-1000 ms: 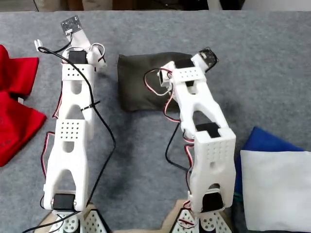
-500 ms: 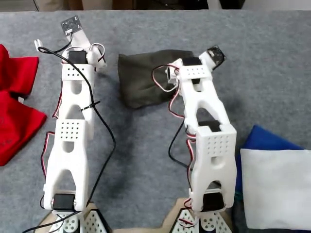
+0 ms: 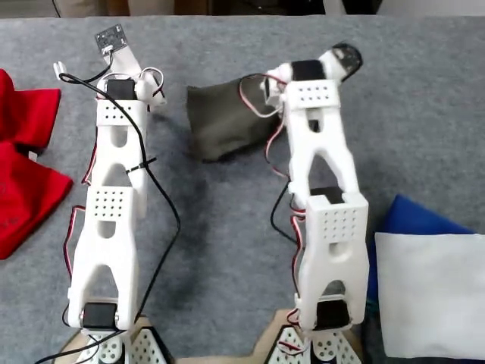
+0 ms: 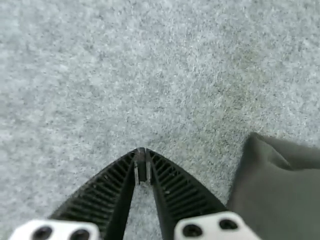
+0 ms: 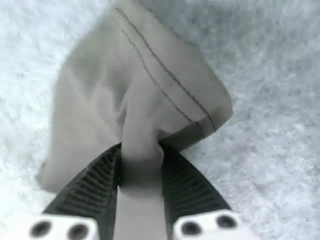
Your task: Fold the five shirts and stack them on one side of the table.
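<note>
2 white arms stretch across the grey felt table [image 3: 424, 98] as I watch from my console. My right gripper [image 5: 141, 150] is clamped on a fold of the olive shirt [image 5: 125, 85], the cloth pinched between its black ribbed fingers [image 5: 95, 185]. The bunched shirt lies at the far middle of the table, 1 end tucked under the right arm [image 3: 322, 159]. My left gripper [image 4: 141, 155] has its tips pressed together on nothing, over bare felt just beside the shirt's edge. Crumpled red fabric [image 3: 23, 174] lies at the left edge. At the near right, a folded white shirt [image 3: 428, 296] rests on a blue one [image 3: 413, 220].
</note>
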Tool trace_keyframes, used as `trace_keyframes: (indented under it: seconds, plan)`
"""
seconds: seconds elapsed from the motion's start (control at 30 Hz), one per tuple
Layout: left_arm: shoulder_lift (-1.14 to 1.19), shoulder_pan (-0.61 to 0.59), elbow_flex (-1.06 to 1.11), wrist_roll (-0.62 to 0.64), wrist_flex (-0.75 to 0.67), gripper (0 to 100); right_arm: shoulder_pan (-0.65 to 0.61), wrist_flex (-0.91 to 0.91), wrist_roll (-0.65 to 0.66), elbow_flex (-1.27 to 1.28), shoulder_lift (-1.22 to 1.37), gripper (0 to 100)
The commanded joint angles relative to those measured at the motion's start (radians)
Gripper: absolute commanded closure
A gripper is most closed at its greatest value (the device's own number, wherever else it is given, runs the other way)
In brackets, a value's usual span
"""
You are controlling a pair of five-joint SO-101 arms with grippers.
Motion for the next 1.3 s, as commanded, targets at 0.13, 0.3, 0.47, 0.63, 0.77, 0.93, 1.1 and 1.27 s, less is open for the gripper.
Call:
trace_keyframes:
  seconds: [0.13,0.3,0.47,0.63,0.77,0.93,1.1,1.27]
  plan:
    - [-0.012,-0.002,-0.048,-0.023,-0.040,98,0.171,0.126,0.055,-0.179,-0.005,99.3]
    - [-0.012,0.003,-0.048,-0.029,-0.043,98,0.332,0.296,0.109,-0.254,-0.007,99.3]
    - [-0.012,0.003,-0.049,-0.029,-0.046,98,0.536,0.348,0.123,-0.194,-0.059,99.3]
    - [-0.012,0.003,-0.049,-0.029,-0.046,98,0.621,0.348,0.207,0.016,-0.255,99.3]
    - [-0.012,0.003,-0.049,-0.029,-0.048,98,0.644,0.347,0.262,0.246,-0.449,99.3]
    - [-0.012,0.003,-0.049,-0.029,-0.046,98,0.745,0.342,0.344,0.433,-0.636,99.3]
    - [-0.012,0.003,-0.049,-0.029,-0.046,98,0.928,0.345,0.471,0.512,-0.745,99.3]
    - [-0.012,0.008,-0.049,-0.029,-0.046,98,1.033,0.345,0.588,0.608,-0.845,99.3]
